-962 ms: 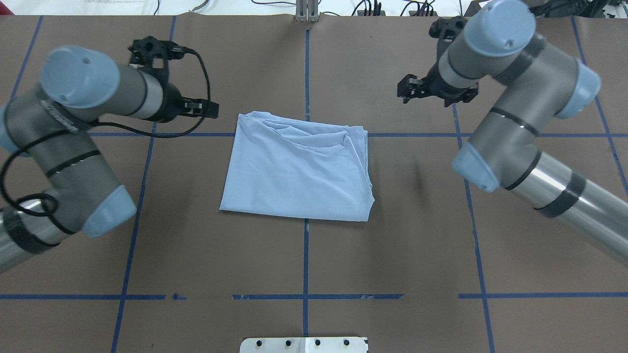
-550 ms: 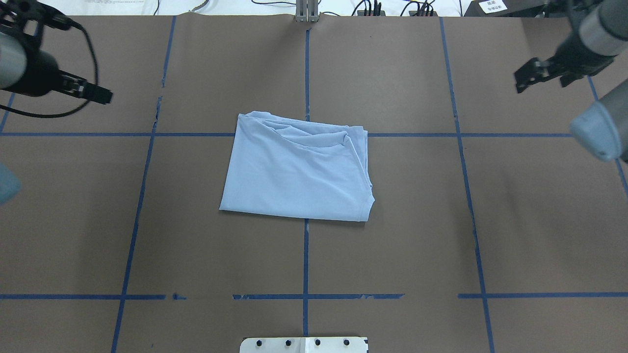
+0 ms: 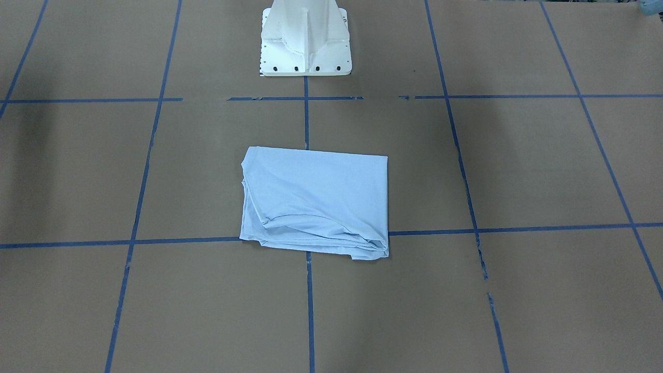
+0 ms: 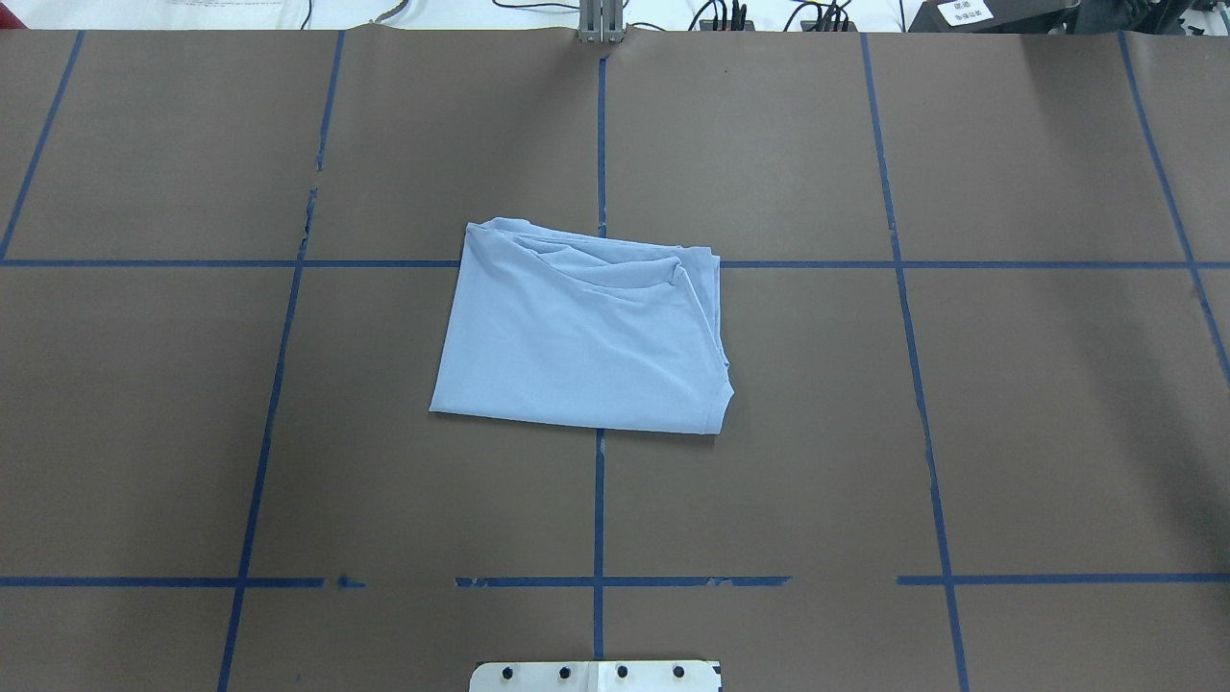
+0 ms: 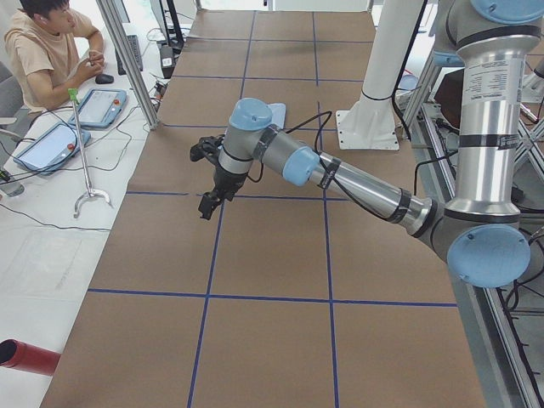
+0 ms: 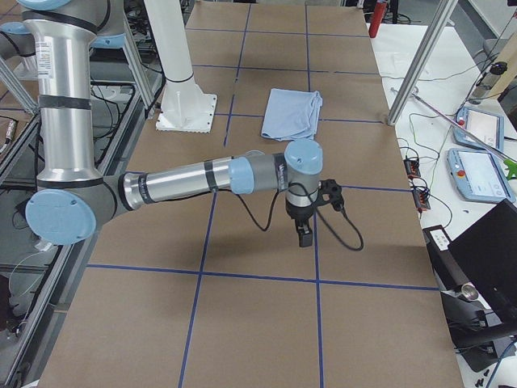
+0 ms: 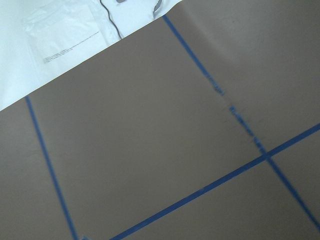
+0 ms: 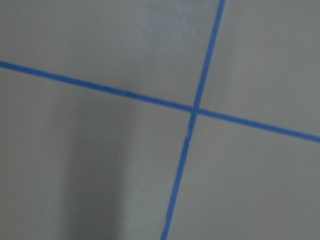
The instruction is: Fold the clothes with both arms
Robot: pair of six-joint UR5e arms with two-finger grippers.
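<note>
Far aside of the unmoved T-shirt [image 4: 577, 336] now, left hand [image 5: 206, 206] and right hand [image 6: 304, 236], openness indiscernible.

T-shirt [image 4: 577, 336] flat at table [image 4: 144, 432] centre, over crossing of tape lines [image 4: 144, 581] — pedestal base [image 3: 305, 41] on robot's side of it. Left arm [image 5: 340, 174], right arm [image 6: 186, 179] over opposite table ends, well apart from T-shirt.

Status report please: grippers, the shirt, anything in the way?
Left gripper, right gripper: out wide over the table; open or shut, cannot tell. T-shirt: folded, flat at centre, nothing gripping it. Nothing on or against it.
</note>
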